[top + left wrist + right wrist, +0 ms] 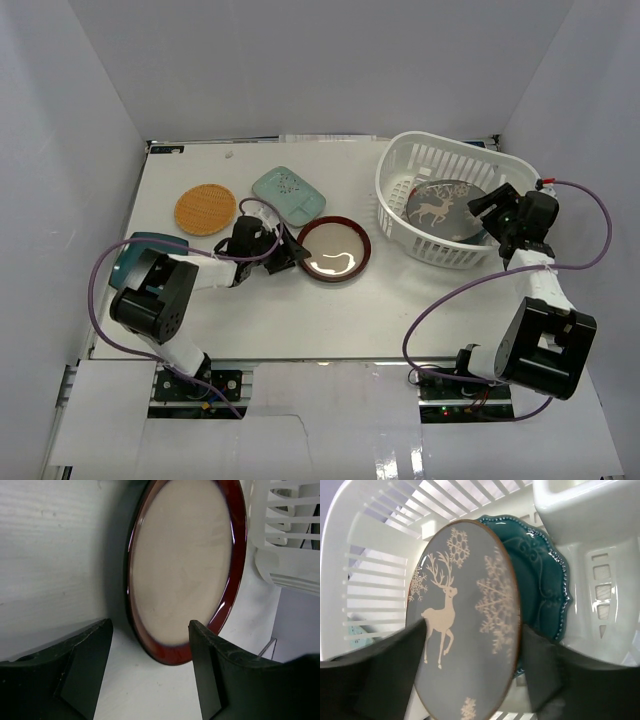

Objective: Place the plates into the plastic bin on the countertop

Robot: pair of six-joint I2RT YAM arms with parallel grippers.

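The red-rimmed cream plate lies flat on the white countertop. My left gripper is open at its left rim. In the left wrist view the plate has its near rim between my open fingertips, and the left gripper holds nothing. The grey deer plate lies in the white plastic bin on top of the teal scalloped plate. My right gripper hovers open just above the deer plate. The orange woven plate and mint plate lie at the back left.
The dark teal squarish plate lies at the left edge, partly hidden by my left arm. The bin's slotted wall stands just right of the red-rimmed plate. White walls close in the countertop on three sides. The floral plate cannot be made out.
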